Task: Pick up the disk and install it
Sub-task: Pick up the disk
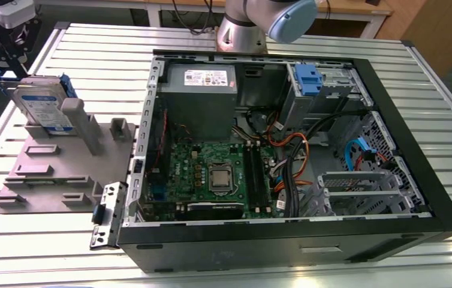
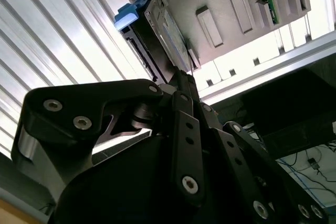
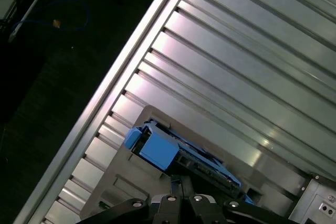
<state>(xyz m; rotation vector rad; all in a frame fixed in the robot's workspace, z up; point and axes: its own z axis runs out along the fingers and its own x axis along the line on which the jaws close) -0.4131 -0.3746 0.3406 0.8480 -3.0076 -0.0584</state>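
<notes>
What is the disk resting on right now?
The disk stands on edge on the grey fixture plate, beside a grey post. The post covers one lower corner, so how it seats cannot be seen.

Slatted metal table (image 1: 418,78), carrying grey fixture plate (image 1: 50,165), open computer case (image 1: 290,240) beside it

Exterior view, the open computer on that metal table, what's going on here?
A robot arm is set up to fit a disk into the open computer case. The disk stands on edge in a grey holder at the exterior view's left, beside the case, not yet picked up. In the second wrist view the claw points toward the disk, apart from it.
</notes>
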